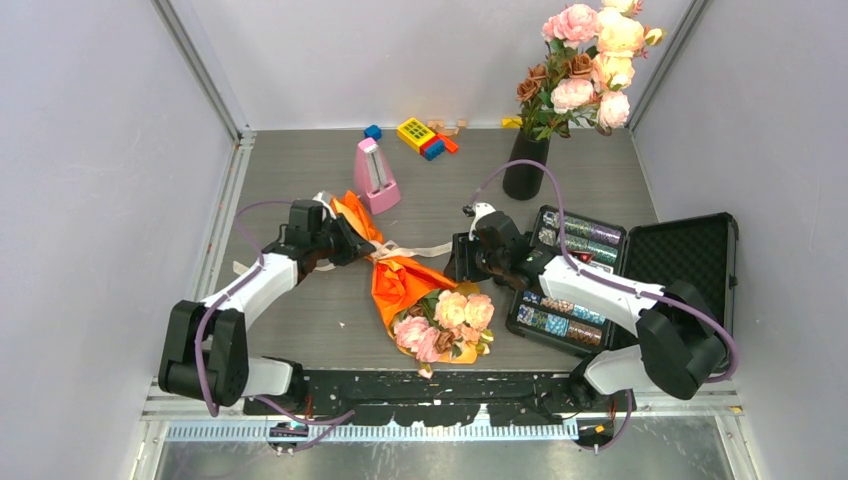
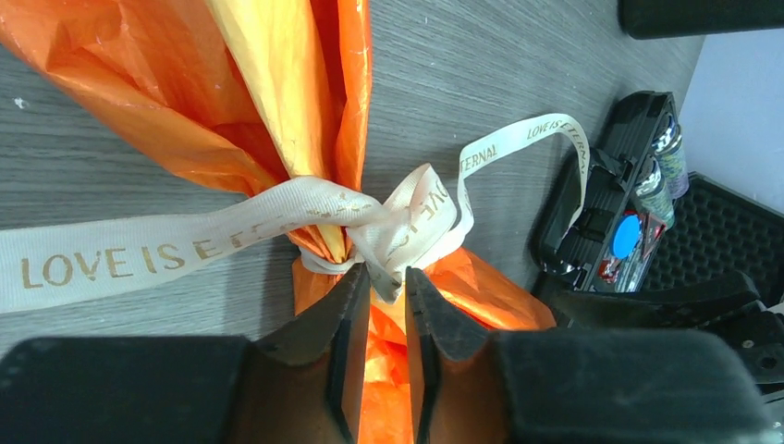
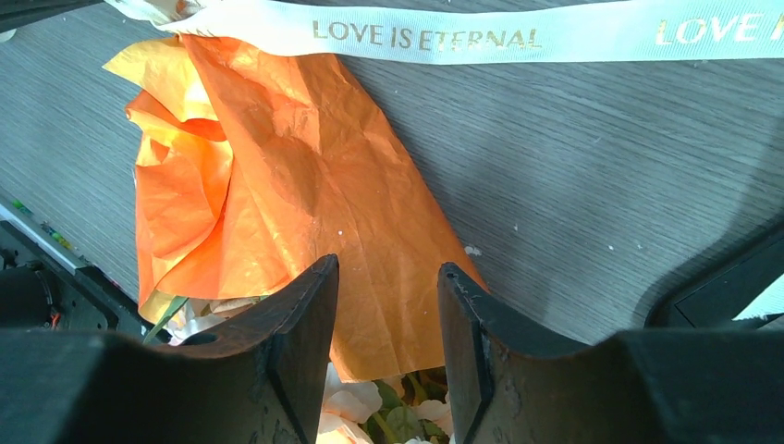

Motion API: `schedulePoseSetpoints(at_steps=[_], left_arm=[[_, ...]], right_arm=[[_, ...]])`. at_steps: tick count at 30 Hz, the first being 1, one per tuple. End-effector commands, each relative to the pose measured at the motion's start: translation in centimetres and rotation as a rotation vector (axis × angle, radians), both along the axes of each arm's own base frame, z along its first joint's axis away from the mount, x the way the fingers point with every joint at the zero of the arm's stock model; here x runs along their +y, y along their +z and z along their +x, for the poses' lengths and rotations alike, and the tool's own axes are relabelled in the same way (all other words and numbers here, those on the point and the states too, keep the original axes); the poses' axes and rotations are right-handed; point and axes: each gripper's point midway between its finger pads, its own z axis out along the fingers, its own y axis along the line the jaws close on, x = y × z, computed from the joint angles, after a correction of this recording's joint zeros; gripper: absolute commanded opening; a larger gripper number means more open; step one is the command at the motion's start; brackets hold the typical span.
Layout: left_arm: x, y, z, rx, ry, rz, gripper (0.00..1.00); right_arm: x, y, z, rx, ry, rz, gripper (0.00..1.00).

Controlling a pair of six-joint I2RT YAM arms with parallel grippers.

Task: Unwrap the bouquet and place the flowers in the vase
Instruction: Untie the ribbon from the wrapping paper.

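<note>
Lab booth, plain walls (image 1: 100, 150), aluminium framing (image 1: 198, 65)

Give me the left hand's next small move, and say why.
Probably pull back gently on the ribbon knot. The left hand pinches it, it is still tied round the orange paper, and the right hand hovers open over that paper, placed to steady it.
</note>
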Motion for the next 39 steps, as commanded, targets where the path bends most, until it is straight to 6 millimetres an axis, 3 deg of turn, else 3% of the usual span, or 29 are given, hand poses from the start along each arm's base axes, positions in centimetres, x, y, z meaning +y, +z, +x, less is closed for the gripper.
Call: schedulePoseSetpoints(at_steps=[1,4,15,26,28,35,39], left_arm=[[-1.0,2.3,1.5,-0.08,-0.042,-0.032,0.14],[-1.2,3.6,1.8,-0.106,-0.065,-0.029,0.0],[-2.2,8.0,1.6,-0.181,-0.106,-0.096,0.0],[-2.6,7.5,1.5,-0.19,-0.169,-0.089,0.0],[-2.6,7.5,1.3,-0.195,-0.183,-0.08,0.0],[-1.7,6.3,1.5,-0.163,-0.154,-0.034,0.0],[-1.4,5.2,2.1,-0.127,-0.127,-0.043,0.0]], right_arm=[[0.3,2.1,0.4,-0.067,0.004,0.032,0.49],[0.3,2.8,0.6,-0.081,0.004,0.037,0.49],[1.7,4.5,1.6,-0.115,0.029,0.068,0.5],[5.1,6.4,4.0,-0.193,0.104,0.121,0.62],[6.0,5.9,4.5,-0.194,0.136,0.114,0.63],[9.1,6.4,6.4,-0.226,0.19,0.154,0.62],[10.9,6.7,6.7,-0.255,0.217,0.179,0.56]])
